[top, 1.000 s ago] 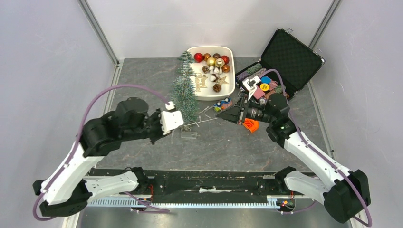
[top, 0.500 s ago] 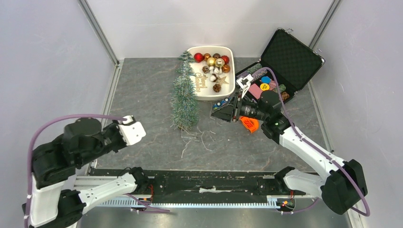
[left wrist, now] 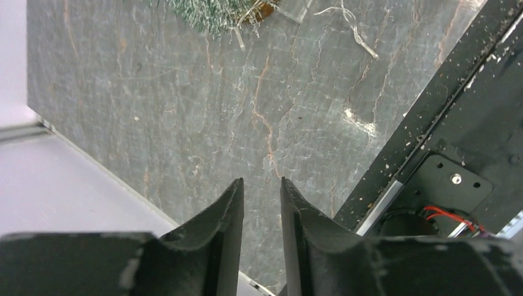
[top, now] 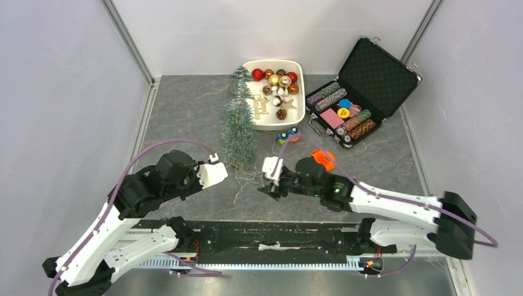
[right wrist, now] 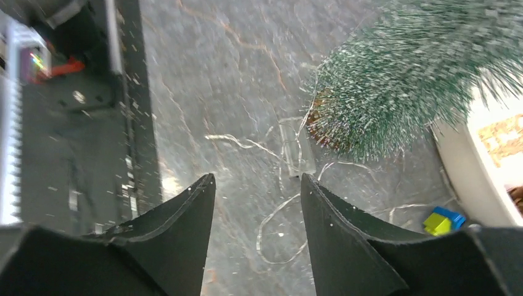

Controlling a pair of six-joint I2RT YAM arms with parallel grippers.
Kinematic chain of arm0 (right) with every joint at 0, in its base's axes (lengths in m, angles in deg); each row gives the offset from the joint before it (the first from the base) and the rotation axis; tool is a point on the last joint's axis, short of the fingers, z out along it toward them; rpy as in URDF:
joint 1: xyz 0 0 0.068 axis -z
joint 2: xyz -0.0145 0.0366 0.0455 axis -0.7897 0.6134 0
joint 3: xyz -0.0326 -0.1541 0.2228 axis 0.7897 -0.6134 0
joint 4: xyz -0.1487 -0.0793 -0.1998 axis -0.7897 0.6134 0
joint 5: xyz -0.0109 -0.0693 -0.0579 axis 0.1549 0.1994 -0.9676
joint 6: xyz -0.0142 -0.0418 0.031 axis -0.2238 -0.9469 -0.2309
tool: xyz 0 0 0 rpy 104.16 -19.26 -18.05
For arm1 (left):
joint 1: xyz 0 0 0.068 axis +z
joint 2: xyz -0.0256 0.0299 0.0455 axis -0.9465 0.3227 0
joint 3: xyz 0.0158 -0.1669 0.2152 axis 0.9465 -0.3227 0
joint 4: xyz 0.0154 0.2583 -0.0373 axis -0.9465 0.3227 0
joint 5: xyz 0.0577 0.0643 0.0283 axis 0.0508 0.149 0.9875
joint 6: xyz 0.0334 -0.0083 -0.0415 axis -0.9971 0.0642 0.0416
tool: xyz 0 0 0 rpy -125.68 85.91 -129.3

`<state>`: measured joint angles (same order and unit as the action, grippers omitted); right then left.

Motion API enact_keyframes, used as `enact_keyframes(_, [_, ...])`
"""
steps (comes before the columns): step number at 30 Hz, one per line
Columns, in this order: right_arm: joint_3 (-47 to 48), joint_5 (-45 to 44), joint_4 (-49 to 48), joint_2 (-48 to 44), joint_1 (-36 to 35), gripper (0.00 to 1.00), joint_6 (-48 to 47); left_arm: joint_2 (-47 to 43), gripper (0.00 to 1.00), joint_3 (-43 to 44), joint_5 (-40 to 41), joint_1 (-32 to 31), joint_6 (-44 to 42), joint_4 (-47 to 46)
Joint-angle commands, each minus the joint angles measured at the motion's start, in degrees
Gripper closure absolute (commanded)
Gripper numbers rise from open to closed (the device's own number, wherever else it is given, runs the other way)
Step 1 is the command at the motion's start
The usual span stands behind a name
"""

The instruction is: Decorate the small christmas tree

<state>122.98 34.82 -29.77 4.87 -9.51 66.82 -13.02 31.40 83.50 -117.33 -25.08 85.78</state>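
Note:
The small christmas tree (top: 239, 123) lies on the grey table, its tip toward the white tray and its clear square base (top: 247, 170) toward me. It also shows in the right wrist view (right wrist: 407, 74) with the clear base (right wrist: 297, 148). My right gripper (top: 264, 188) is open and empty, well above the table just in front and right of the tree's base; in its own view (right wrist: 258, 176) thin silvery strands (right wrist: 290, 234) lie between the jaws. My left gripper (top: 213, 176) is left of the base, empty, its jaws a narrow gap apart (left wrist: 262, 180).
A white tray (top: 271, 126) of red, gold and brown ornaments sits behind the tree. An open black case (top: 376, 71) with chips stands at the back right. An orange piece (top: 322, 158) and small blue toys (top: 288, 135) lie near the right arm. The black front rail (left wrist: 432, 123) is close.
My right arm left the case area and swung down to the front centre near the tree's base. My left arm came back from the front left toward the tree.

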Motion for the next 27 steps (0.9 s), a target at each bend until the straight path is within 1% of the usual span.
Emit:
enact_keyframes(1, [2.1, -10.0, -2.8, 10.0, -3.9, 0.46, -19.5, -0.2, 0.64, -3.9, -3.6, 6.0, 0.2, -6.1])
enact_keyframes(3, [-0.1, -9.3, -7.3, 13.0, -3.9, 0.46, -22.1, 0.3, 0.63, -6.4, -7.6, 10.9, -1.5, -8.1])
enact_keyframes(5, [-2.6, -9.1, -13.9, 14.9, -3.8, 0.46, -24.2, 2.0, 0.62, -9.0, -12.8, 16.5, -3.3, -10.4])
enact_keyframes(8, [-2.2, -8.3, -17.7, 18.7, -2.6, 0.47, -24.7, 5.8, 0.62, -11.3, -16.9, 20.8, -4.1, -13.0])
enact_keyframes(12, [-1.2, -5.1, -20.3, 23.5, 1.2, 0.50, -23.2, 8.4, 0.62, -11.4, -19.9, 22.5, -2.7, -15.8])
enact_keyframes(15, [-1.5, -4.7, -23.1, 26.3, 1.9, 0.58, -23.4, 9.7, 0.63, -11.1, -21.2, 24.1, -1.8, -16.7])
enact_keyframes(24, [1.9, -3.7, -28.2, 32.9, 2.2, 0.60, -23.0, 11.9, 0.63, -12.3, -23.7, 27.2, -0.4, -18.2])
enact_keyframes(27, [3.3, -3.4, -27.6, 34.3, 2.4, 0.62, -23.1, 12.2, 0.63, -12.4, -23.9, 27.5, -0.5, -18.2])
